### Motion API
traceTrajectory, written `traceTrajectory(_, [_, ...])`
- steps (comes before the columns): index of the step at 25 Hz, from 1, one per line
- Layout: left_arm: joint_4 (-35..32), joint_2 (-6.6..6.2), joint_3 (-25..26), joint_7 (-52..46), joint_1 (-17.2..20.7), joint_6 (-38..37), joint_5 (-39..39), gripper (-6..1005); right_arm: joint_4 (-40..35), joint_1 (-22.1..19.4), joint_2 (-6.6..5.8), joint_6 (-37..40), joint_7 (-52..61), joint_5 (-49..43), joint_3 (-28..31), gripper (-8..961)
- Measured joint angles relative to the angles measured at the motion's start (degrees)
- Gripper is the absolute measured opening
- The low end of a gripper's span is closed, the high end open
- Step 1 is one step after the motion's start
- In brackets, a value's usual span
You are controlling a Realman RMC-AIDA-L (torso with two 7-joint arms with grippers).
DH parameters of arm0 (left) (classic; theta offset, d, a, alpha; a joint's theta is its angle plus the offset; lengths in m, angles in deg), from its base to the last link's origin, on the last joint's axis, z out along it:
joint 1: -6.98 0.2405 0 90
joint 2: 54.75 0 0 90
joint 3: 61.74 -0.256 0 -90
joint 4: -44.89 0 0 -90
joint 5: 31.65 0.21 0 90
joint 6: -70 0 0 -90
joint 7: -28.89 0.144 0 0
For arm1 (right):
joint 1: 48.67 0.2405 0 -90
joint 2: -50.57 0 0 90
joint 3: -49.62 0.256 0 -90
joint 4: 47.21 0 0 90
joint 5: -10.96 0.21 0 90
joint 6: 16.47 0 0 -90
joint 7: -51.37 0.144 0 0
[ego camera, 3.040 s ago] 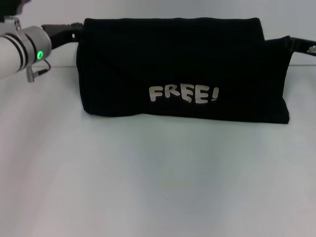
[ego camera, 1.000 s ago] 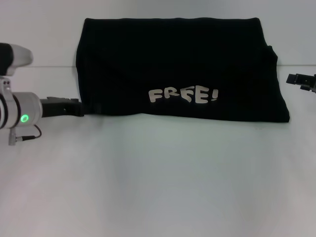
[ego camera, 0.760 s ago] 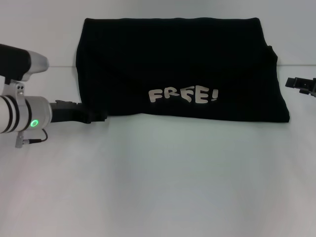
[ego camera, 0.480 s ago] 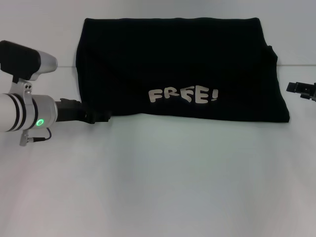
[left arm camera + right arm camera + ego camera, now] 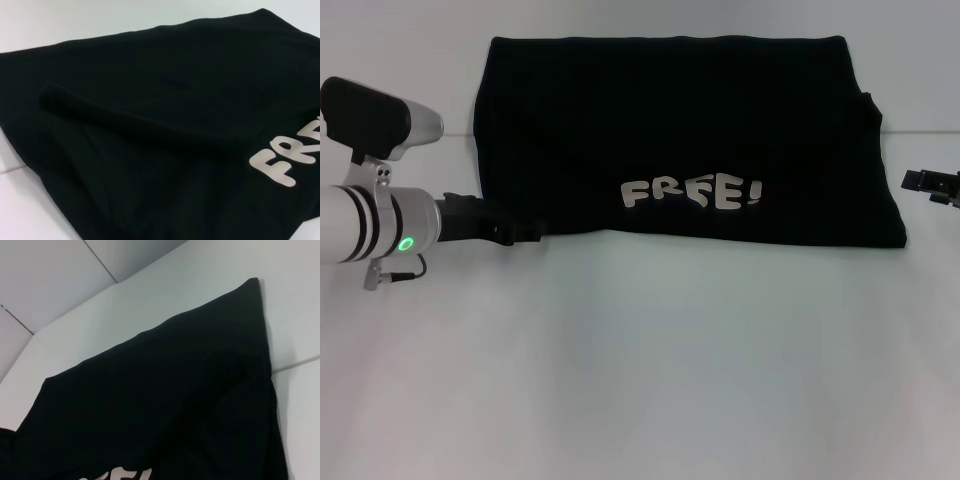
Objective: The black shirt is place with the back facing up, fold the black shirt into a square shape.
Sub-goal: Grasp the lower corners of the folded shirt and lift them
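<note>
The black shirt (image 5: 680,120) lies on the white table (image 5: 650,370) folded into a wide band, with the cream "FREE!" lettering (image 5: 692,192) facing up near its front edge. My left gripper (image 5: 520,233) is low at the shirt's near-left corner, touching or just at its edge. The left wrist view shows the shirt (image 5: 150,125) close up with a fold ridge and part of the lettering (image 5: 287,160). My right gripper (image 5: 930,183) is off the shirt, a little right of its right edge. The right wrist view shows the shirt's far-right corner (image 5: 165,405).
The white table runs wide in front of the shirt. A seam line (image 5: 410,134) crosses the surface behind the left arm. A small bulge of cloth (image 5: 870,110) sticks out on the shirt's right side.
The left gripper has come from the shirt's far-left corner down to its near-left corner and slid right to its edge. The right gripper let go of the right side and moved toward the front.
</note>
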Motion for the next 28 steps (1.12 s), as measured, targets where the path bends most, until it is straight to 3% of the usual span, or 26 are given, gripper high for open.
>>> traceTrajectory(5, [0.2, 0.07, -0.1, 0.0, -0.2, 0.8, 0.0, 782, 0.0, 0.0, 0.00, 0.0, 0.0, 0.0, 0.0, 625])
traceTrajectory(17, [0.4, 0.07, -2.9, 0.0, -0.2, 2.7, 0.5, 614, 0.0, -0.1, 0.00, -0.1, 0.0, 0.0, 0.0, 625])
traceTrajectory(28, [1.0, 0.04, -3.7, 0.0, -1.0, 4.7, 0.9, 186, 0.0, -0.3, 0.00, -0.1, 0.0, 0.0, 0.0, 625])
